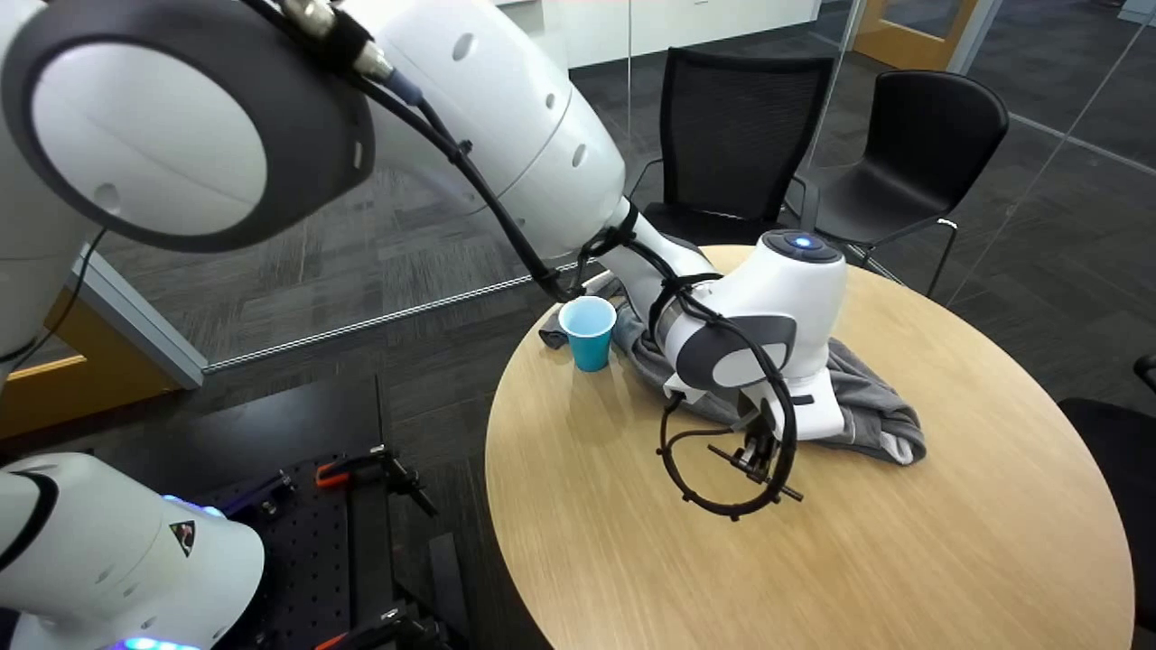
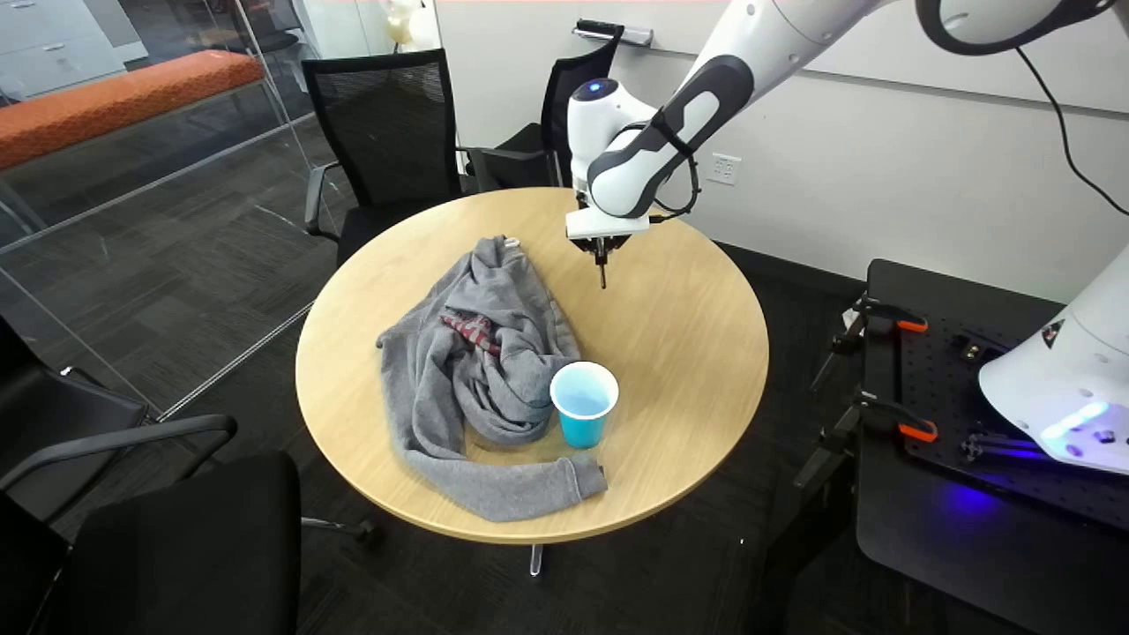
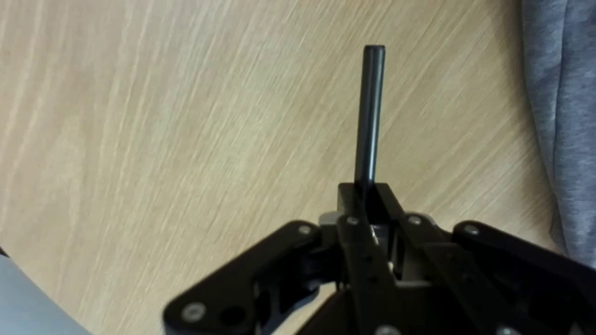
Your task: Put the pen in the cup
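A Franka Panda arm (image 1: pixel 542 135) is hanging over a round wooden table (image 2: pixel 679 370). In the wrist view, the Robotiq gripper (image 3: pixel 365 190) is clamping a slender black pen (image 3: pixel 370 111), its two jaws pressing together on it from either side, while one end of the pen is projecting beyond them over the table. In an exterior view, the pen (image 1: pixel 721 453) is running crosswise through the grip, its ends showing on opposite sides; it is not touching the table. In both exterior views, a light-blue cup (image 1: pixel 591 348) is standing upright near the table's edge, its paler interior showing, and the pen is being held well apart from it. A grey sweatshirt (image 2: pixel 432 388) is lying crumpled just beside the cup, a red patterned patch (image 2: pixel 472 328) showing among its folds; one sleeve (image 2: pixel 507 489) is curving across the table, its cuff (image 2: pixel 586 476) resting near the cup's base. Whether sweatshirt and cup are touching cannot be made out. A black mesh-backed chair (image 1: pixel 741 135) and a black shell chair (image 1: pixel 939 126) are standing beyond the table, and a black side table (image 2: pixel 926 529) is bearing the arm's white base (image 2: pixel 1058 379), with orange-tipped clamps (image 2: pixel 919 430) sitting along its edge. A whiteboard (image 2: pixel 873 57) is spanning the wall (image 2: pixel 882 194) above a power outlet (image 2: pixel 725 168).
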Robot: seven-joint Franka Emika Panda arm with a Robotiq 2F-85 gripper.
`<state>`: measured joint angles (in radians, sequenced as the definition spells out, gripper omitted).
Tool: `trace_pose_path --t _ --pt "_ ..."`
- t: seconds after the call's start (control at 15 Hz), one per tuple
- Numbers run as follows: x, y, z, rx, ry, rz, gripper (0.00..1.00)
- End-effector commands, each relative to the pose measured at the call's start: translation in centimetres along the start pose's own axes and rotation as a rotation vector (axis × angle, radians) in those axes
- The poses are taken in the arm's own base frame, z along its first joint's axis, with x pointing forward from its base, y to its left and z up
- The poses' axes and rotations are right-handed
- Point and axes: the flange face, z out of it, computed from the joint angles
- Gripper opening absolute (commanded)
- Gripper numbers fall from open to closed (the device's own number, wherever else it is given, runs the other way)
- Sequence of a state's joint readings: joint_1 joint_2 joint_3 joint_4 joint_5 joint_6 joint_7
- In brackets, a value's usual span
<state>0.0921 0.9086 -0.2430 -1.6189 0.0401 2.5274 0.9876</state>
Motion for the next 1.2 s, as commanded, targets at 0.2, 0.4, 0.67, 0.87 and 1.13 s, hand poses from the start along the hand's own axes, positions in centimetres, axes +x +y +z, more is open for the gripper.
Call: trace_pose_path --t 0.2,0.4,0.67,0.87,1.13 --pt "0.3 -1.4 2.8 0.007 -0.043 -0.096 0.03" --pt "0.2 -1.5 3.8 0.003 -0.050 -0.120 0.03" --pt "0.2 -1.6 4.5 -0.004 -0.053 -0.137 0.03" --pt "-0.1 -1.6 4.6 -0.011 -0.048 -0.131 0.44" --pt "-0.6 -0.7 3.9 -0.017 -0.035 -0.112 0.76"
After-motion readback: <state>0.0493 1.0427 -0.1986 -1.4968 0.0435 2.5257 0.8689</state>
